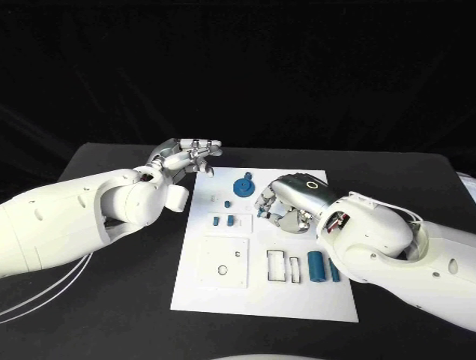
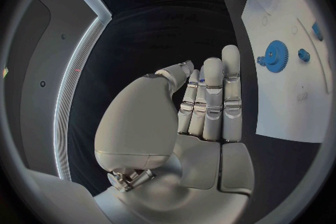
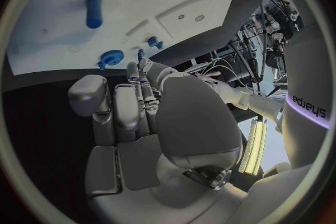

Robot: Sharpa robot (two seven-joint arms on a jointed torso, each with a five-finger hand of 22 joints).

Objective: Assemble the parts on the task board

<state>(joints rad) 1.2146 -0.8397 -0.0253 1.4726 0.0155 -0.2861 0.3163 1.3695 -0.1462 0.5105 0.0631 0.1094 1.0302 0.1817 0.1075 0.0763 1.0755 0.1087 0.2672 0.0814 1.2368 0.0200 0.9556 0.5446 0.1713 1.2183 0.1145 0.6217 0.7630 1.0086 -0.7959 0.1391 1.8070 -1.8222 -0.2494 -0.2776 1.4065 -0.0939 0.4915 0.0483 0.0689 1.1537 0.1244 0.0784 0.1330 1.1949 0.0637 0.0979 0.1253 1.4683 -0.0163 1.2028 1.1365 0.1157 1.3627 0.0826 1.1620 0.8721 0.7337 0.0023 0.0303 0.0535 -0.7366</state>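
Early assembly step, by the look of it: most parts lie loose on the task board (image 1: 303, 304), little assembled.

Left hand (image 1: 189, 157) hangs raised off the board's far corner. Fingers (image 2: 213, 95) straight, side by side, holding nothing. Blue gear (image 1: 244, 184) sits on the board just beyond those fingertips, toward the other hand, with a small peg (image 2: 304, 55) right beside it.

Right hand (image 1: 288, 201) hovers well above the board's middle, fingers (image 1: 274, 217) curled downward. Something blue shows right at the fingertips, pinched between them.

Two short pegs (image 1: 223, 220) stand on the board a little way off the right fingertips, toward the left arm. Long blue cylinders (image 1: 322, 267) lie behind the right fingers, near the wrist, beside empty rectangular slots (image 1: 283, 266).

Next move, as a judgement: lowers the small blue piece in the right fingertips to its seat, then releases it. Calls for fine alignment, since the pieces look small against the fingers and could slip or roll. Left hand looks free to steady the board on the counter (image 1: 411, 172) or reach for the gear.
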